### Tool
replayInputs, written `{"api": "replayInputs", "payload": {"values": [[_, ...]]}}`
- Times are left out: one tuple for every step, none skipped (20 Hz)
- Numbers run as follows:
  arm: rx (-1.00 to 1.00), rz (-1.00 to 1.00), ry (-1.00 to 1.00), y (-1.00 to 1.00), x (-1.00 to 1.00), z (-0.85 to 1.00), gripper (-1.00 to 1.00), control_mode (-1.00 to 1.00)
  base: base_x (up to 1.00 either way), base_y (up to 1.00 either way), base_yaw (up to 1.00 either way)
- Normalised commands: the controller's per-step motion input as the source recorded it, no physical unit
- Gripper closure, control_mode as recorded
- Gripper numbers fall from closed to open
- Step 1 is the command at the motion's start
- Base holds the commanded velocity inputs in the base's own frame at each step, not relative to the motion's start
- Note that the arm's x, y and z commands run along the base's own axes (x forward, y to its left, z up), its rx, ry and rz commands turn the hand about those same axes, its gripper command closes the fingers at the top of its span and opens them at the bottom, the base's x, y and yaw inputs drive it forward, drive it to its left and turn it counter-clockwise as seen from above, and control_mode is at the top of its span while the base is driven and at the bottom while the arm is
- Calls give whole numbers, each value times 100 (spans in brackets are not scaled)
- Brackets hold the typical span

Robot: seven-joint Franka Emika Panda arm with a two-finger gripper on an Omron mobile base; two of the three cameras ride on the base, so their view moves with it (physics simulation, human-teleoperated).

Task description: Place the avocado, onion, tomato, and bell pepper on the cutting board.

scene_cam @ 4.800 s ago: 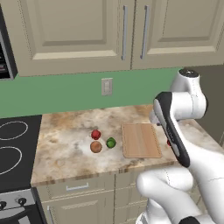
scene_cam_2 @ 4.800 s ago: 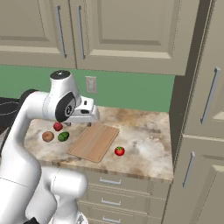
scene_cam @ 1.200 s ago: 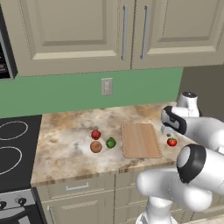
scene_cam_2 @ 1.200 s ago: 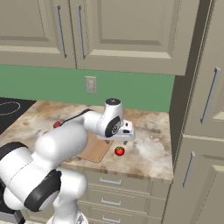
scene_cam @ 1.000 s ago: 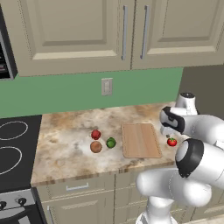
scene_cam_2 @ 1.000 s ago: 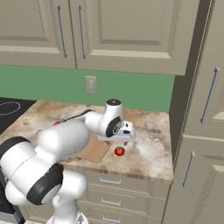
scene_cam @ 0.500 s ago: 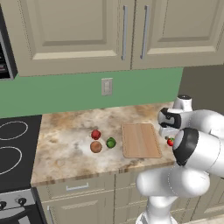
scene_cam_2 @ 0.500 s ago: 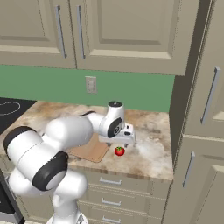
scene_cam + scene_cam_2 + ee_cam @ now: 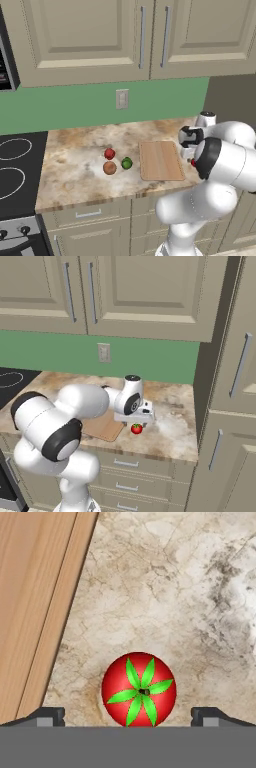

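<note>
While upright, tomato [image 9: 138, 689] stem-up

Under my tool the tomato [image 9: 138, 690] looks smooth and glossy red, with matt green leaves. Beside the tomato, the cutting board [image 9: 35, 602] shows pale, fine-grained wood. The tabletop [image 9: 170, 592] around the tomato looks like polished, mottled beige stone.

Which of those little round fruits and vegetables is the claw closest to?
The tomato, bright red with a green leafy top, alone right of the cutting board, between the open gripper's fingertips.
</note>
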Motion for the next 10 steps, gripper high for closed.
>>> {"api": "replayInputs", "payload": {"values": [[0,0,2,0,6,-19,-100,-100,0,0,0],[0,0,2,-1,7,-19,-100,-100,0,0,0],[0,0,2,-3,8,-19,-100,-100,0,0,0],[0,0,1,-5,6,-19,-100,-100,0,0,0],[0,0,1,-5,6,-18,-100,-100,0,0,0],[0,0,1,-6,6,-19,-100,-100,0,0,0],[0,0,1,-7,6,-19,-100,-100,0,0,0],[0,0,0,-8,4,-19,-100,-100,0,0,0],[0,0,0,-10,4,-19,-100,-100,0,0,0],[0,0,0,-11,4,-19,-100,-100,0,0,0]]}}
